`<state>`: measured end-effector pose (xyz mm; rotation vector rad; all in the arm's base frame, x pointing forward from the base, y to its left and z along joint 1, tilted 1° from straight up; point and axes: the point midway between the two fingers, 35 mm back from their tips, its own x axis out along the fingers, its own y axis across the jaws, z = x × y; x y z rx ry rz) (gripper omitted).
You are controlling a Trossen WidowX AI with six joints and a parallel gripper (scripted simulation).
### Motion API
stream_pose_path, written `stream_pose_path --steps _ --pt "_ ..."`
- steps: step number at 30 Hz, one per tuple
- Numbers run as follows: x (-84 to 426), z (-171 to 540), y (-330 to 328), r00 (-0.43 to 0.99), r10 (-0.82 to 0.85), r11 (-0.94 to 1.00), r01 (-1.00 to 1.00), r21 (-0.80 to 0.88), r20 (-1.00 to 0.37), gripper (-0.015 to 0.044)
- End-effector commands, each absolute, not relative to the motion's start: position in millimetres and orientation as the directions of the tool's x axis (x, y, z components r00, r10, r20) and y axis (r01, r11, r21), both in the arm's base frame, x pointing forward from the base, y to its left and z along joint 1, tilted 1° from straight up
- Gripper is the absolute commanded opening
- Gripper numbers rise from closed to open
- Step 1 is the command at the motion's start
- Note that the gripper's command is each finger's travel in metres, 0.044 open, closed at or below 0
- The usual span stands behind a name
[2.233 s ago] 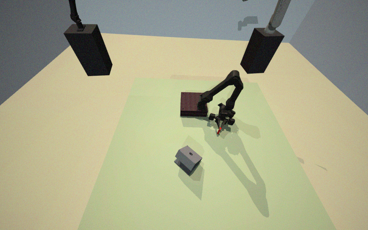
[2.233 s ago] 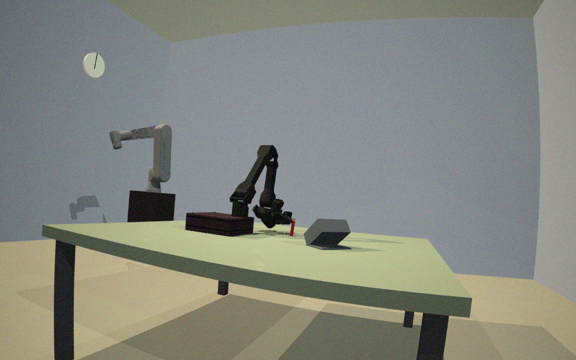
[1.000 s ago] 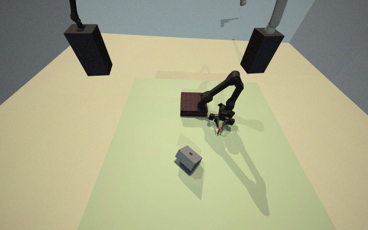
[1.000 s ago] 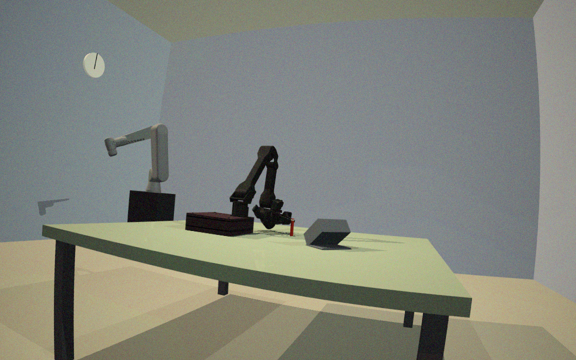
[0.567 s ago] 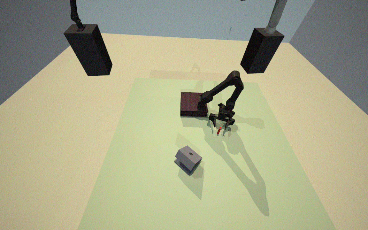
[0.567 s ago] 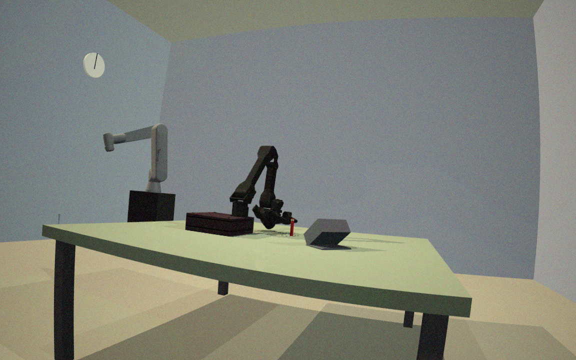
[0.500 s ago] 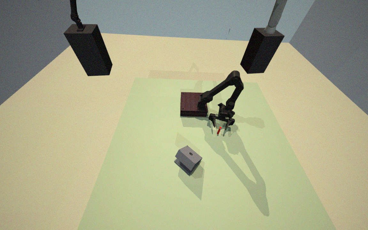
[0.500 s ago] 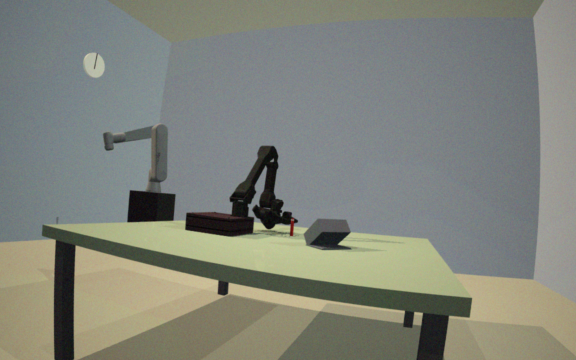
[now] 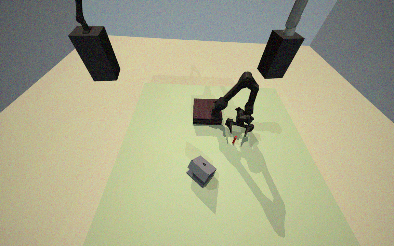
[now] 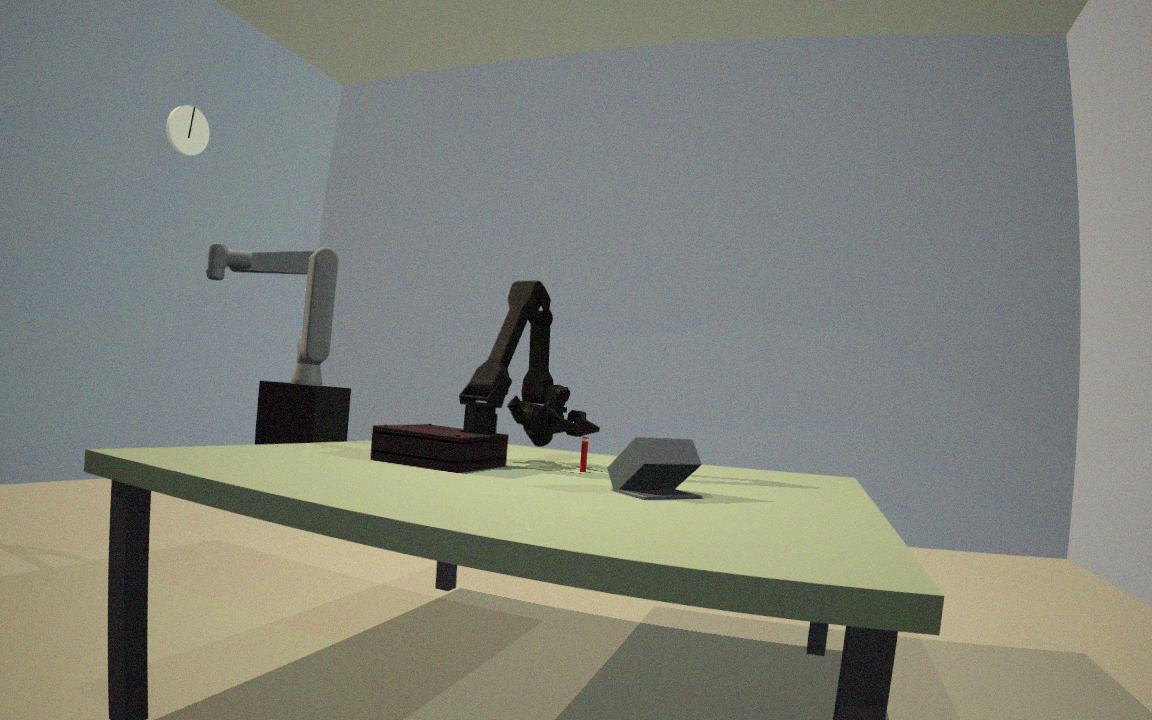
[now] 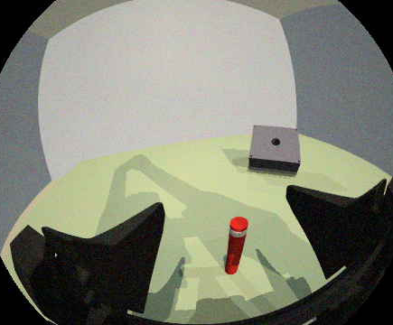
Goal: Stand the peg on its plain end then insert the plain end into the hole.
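The red peg (image 9: 234,140) (image 10: 584,454) (image 11: 236,248) stands upright on the green table (image 9: 149,137) (image 10: 294,492), its white band near the top and its plain end down. My gripper (image 9: 238,134) (image 10: 596,429) (image 11: 229,201) is wide open and empty. Its fingertips are a little above the height of the peg's top, one to each side in the wrist view, with gaps between peg and fingers. The grey sloped panel (image 9: 197,167) (image 10: 662,450) (image 11: 262,149) stands apart from the peg. Its dark round hole (image 9: 204,164) (image 11: 276,142) looks empty. The hole is hidden in the exterior view.
A dark red box (image 9: 204,108) (image 10: 437,449) sits under my arm's base. Two black pedestals (image 9: 95,58) (image 9: 278,56) with other arms stand beyond the table. Shadows of my arm fall across the table around the peg.
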<state>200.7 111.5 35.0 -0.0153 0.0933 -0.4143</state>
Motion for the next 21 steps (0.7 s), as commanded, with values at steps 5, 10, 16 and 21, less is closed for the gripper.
stream_pose_path --steps 5,10,16,21 --pt "199.5 130.7 113.5 0.911 -0.403 0.915 0.403 -0.015 -0.091 0.0440" --pt "196.0 161.4 105.1 0.911 -0.403 0.915 0.403 -0.015 -0.091 0.0440" --pt "195.8 162.7 104.7 0.911 -0.403 0.915 0.403 -0.015 -0.091 0.0440" --pt "195.9 162.3 104.1 0.909 -0.407 0.913 0.407 -0.017 -0.094 0.0440"
